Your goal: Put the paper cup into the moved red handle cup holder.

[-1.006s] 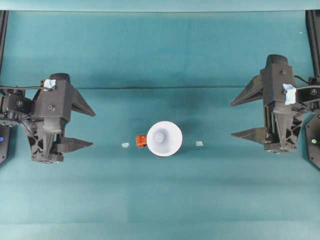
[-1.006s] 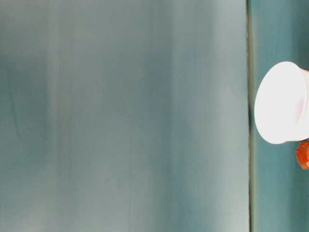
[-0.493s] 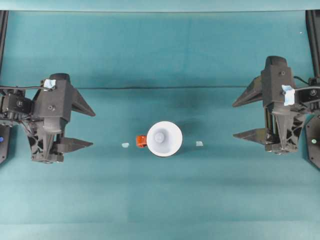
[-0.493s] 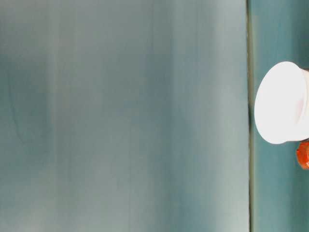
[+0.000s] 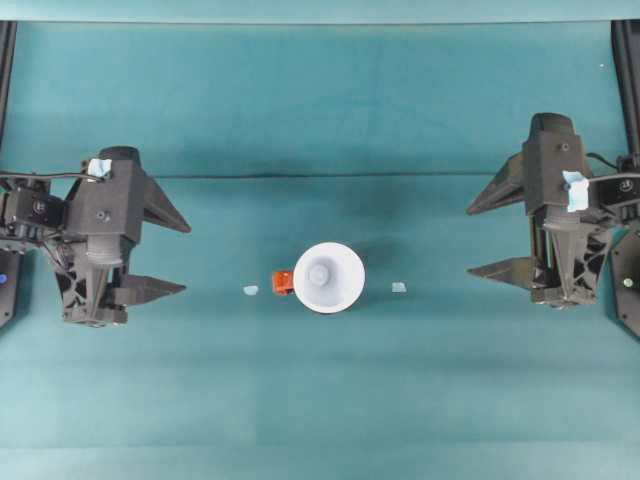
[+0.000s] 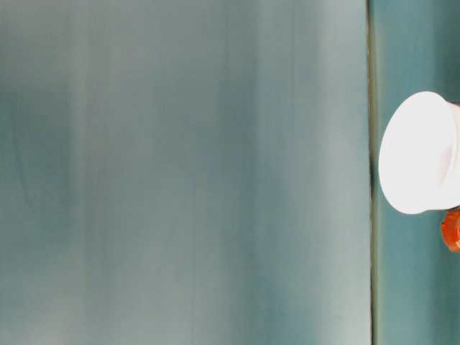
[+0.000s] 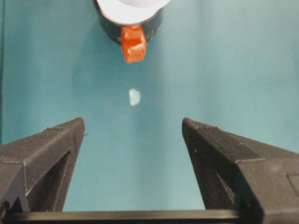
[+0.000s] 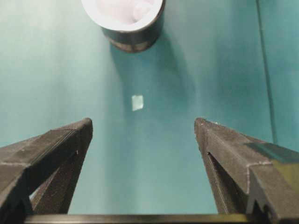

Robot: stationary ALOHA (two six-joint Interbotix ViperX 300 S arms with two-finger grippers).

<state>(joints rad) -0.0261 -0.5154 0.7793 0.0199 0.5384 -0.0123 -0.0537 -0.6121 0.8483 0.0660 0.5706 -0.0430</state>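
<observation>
The white paper cup [image 5: 328, 277] sits upright inside the black red handle cup holder [image 7: 112, 32] at the table's middle, its rim above the holder's wall. The holder's red handle [image 5: 283, 283] points toward the left arm. In the table-level view I see the cup [image 6: 420, 152] and the handle [image 6: 451, 230]. My left gripper [image 5: 185, 258] stands open far to the cup's left with nothing in it. Far to the right my right gripper [image 5: 468, 241] is also open and holds nothing. The right wrist view shows the cup [image 8: 124, 9] in the holder [image 8: 133, 39].
Two small pale tape marks lie on the teal cloth, one left of the handle [image 5: 250, 290] and one right of the cup [image 5: 399, 287]. A seam in the cloth [image 5: 320, 176] runs across the table behind the cup.
My right gripper has drawn back slightly toward the right edge. The left gripper, the cup and the holder have not moved.
</observation>
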